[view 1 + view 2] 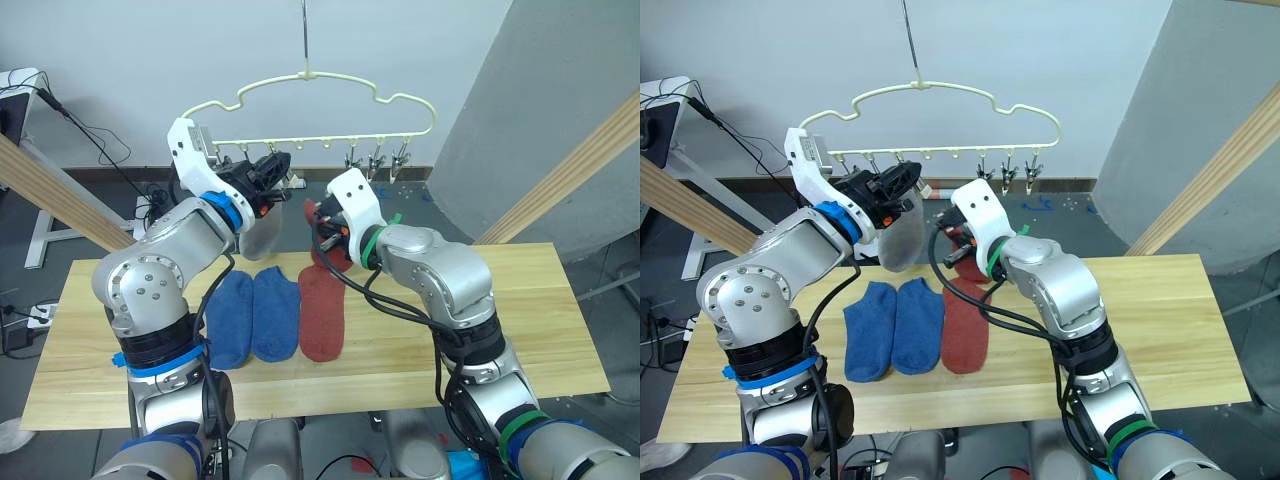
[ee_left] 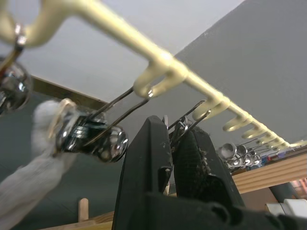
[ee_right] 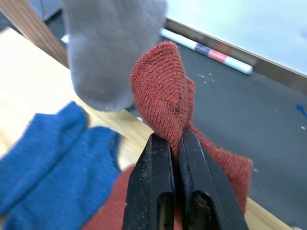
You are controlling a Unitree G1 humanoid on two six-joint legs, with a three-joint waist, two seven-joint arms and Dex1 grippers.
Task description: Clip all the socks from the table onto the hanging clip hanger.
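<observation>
While two blue socks [image 1: 254, 318] and one rust-red sock [image 1: 322, 312] lie flat side by side on the bench [image 1: 520, 330], toes toward the near edge and roughly midway along its length, both arms are raised over its far edge. Of the pair, the blue socks lie to the left and touch each other; the flat red sock lies just beside them on the right.

Above the far end of that red sock, the right gripper [image 3: 173, 143] has its fingers pressed shut on a second rust-red sock [image 3: 168, 103], which bunches up above the fingertips and trails down behind them. Just to its left hangs a light grey sock [image 1: 898, 238], held at its top by a clip and dangling in front of the far edge of the bench, close to the lifted red one.

Higher and farther back, the left gripper [image 2: 173, 139] is at the row of metal clips under the pale yellow clip hanger [image 1: 330, 92]; its fingers are nearly closed around one wire clip [image 2: 184, 125], next to the clip holding the grey sock. More clips [image 1: 378, 160] hang free toward the hanger's right end.

Beyond the bench are a dark floor, cables [image 1: 100, 150] at the left, slanting wooden beams [image 1: 575, 165] on both sides, and a pale wall.
</observation>
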